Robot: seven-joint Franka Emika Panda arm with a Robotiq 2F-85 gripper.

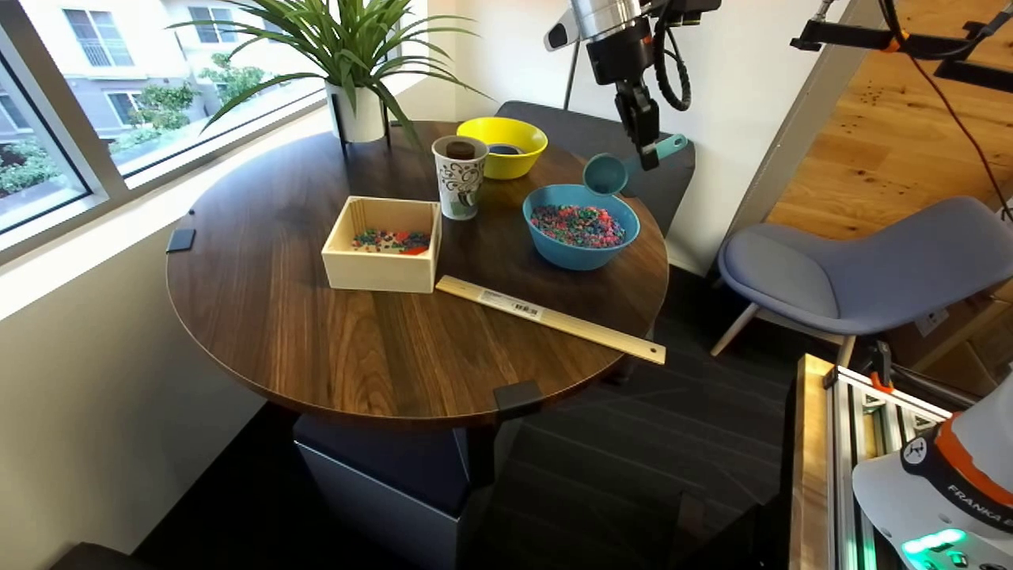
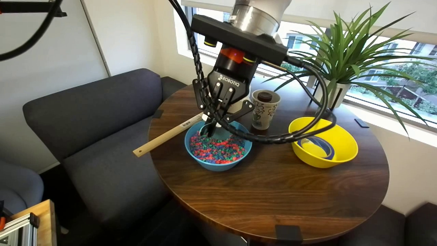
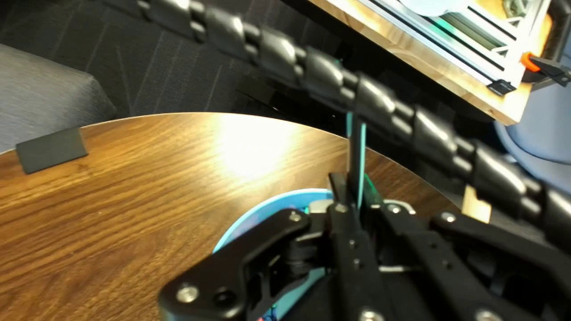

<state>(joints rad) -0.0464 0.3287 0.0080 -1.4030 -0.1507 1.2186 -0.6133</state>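
step: alignment, seemingly | teal scoop (image 1: 605,175) is held tipped above blue bowl (image 1: 576,258), right of upper centre in an exterior view | end effector (image 1: 649,157): handle (image 1: 669,147) is pinched | next: controlled tilt probably required

Scoop (image 1: 605,174) hangs over bowl (image 1: 574,255) — cup (image 1: 459,188) (on table (image 1: 332,340)) beside box (image 1: 380,271).

Both exterior views overlook the table (image 1: 380,340) from different sides, the wrist view closer in.
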